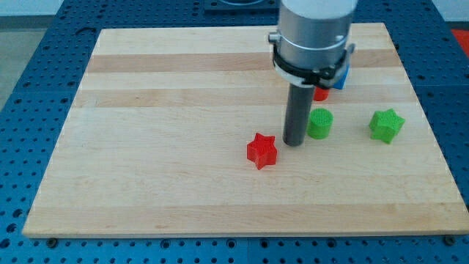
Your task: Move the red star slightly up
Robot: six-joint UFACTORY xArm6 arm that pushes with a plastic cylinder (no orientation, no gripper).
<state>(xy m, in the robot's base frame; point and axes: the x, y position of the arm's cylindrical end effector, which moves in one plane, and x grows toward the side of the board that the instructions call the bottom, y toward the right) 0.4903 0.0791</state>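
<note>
The red star (261,151) lies on the wooden board (161,147) a little right of the middle, toward the view's bottom. My tip (294,142) stands just right of the star and slightly above it in the view, with a small gap between them. A green round block (319,123) sits just right of the tip.
A green star (386,125) lies farther to the view's right. A red block (321,94) and a blue block (341,78) sit above the green round block, partly hidden behind the arm's grey body (314,33). The board lies on a blue perforated table.
</note>
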